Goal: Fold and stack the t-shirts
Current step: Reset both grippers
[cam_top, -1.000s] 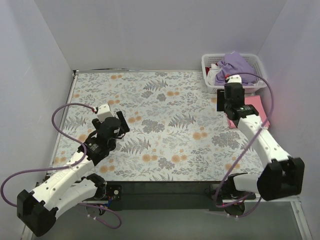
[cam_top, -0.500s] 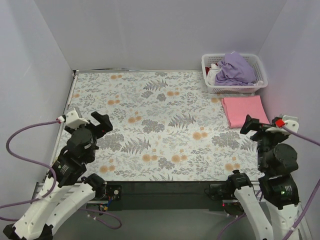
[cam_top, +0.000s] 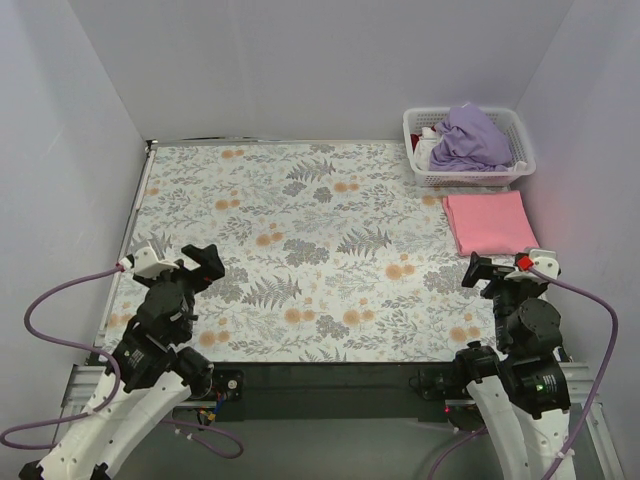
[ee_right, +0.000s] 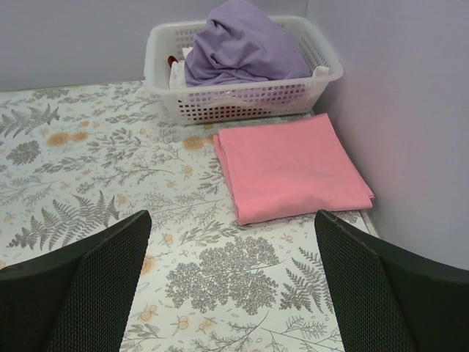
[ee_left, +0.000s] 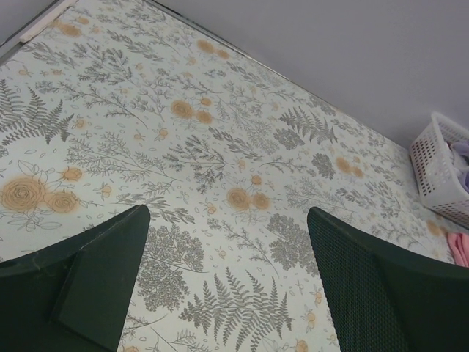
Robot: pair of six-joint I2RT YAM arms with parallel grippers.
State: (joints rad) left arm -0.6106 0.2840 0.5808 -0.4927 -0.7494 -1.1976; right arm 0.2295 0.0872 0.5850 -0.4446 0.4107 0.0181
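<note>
Top external view gives me both arms drawn back at the near edge: the left gripper point(cam_top: 207, 262) hangs over the left side of the floral tablecloth point(cam_top: 320, 230), the right gripper point(cam_top: 478, 270) over the right side, and neither touches any cloth. My wrist cameras settle the jaws. On the left wrist, the dark fingers point(ee_left: 88, 282) with their mesh-textured pads stand wide apart with only printed ferns and orange blooms between them. On the right wrist, the spread is just as wide and holds nothing. The salmon pink t-shirt point(cam_top: 490, 222) lies folded into a flat, neat rectangle on the tablecloth near the right wall, just in front of the white lattice basket point(cam_top: 470, 178). The right wrist shows its layered edge along the left side, which I cannot make out from above. The lavender t-shirt point(ee_right: 242, 51) sits crumpled in soft folds, heaped above the basket's rim, with some white and dark red cloth tucked beside it. From the left wrist I see only the basket's perforated corner, a bit of the lavender cloth in it and a sliver of pink at the frame edge.
</note>
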